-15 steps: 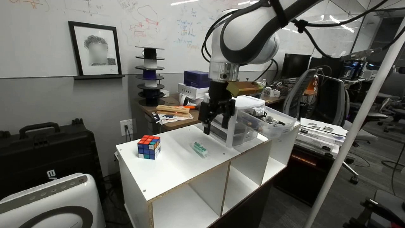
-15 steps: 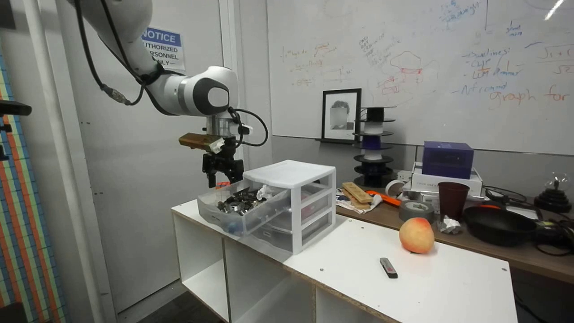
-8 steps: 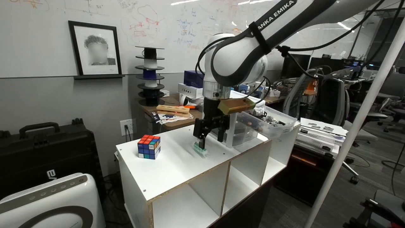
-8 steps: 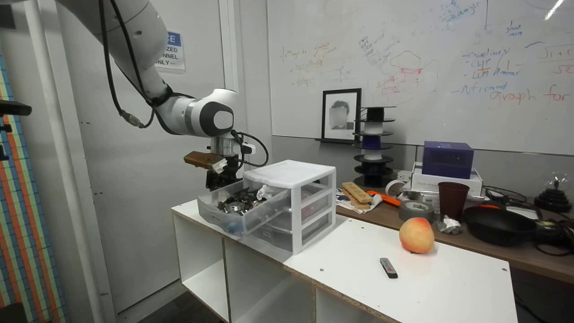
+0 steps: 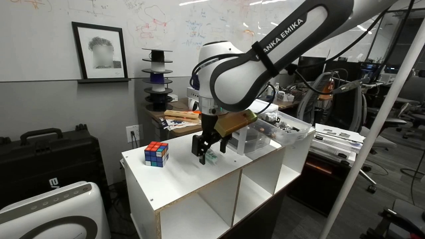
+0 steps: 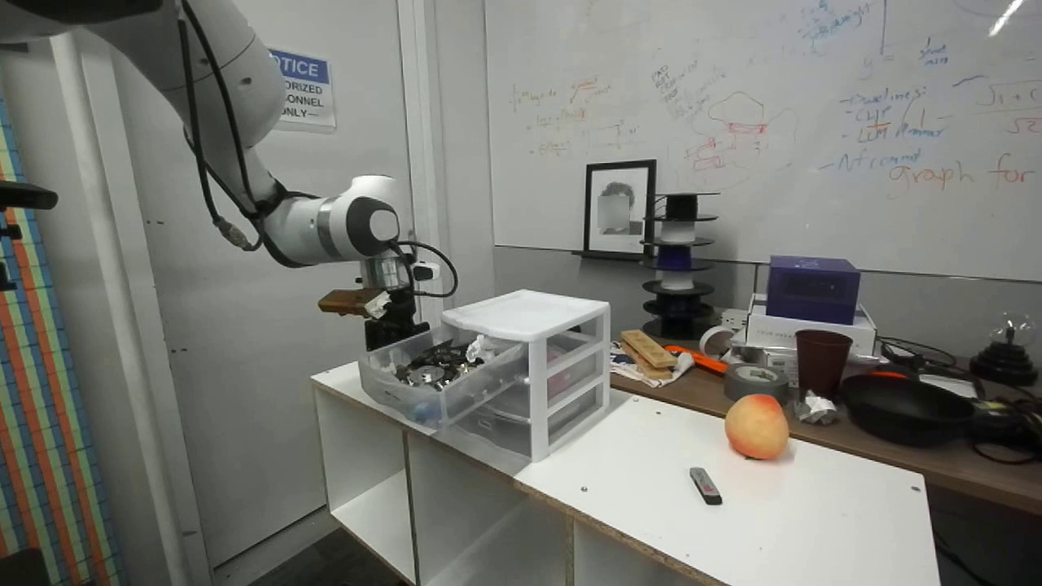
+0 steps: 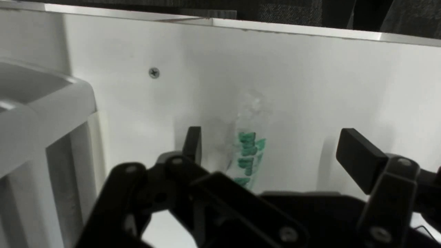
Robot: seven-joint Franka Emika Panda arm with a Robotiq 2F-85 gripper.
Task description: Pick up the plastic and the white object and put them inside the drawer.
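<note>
While the drawer [image 6: 397, 397] stands pulled out, the plastic [image 7: 246, 151] lies unstowed on the cabinet [image 5: 179, 176]. The gripper [image 7: 272, 144] stands over it, jaws wide apart, grasping nothing; a white wad [image 6: 479, 350] in the drawer possibly marks the other half done, unconfirmed.

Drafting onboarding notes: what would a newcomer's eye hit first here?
Likely the big white arm, slanting across the upper right of an exterior view, its open gripper low over the green-marked clear plastic. Next, the bright Rubik's cube toward the left end of the white cabinet there. In an exterior view, the peach-like fruit right of the pulled-out drawer also stands out.
</note>
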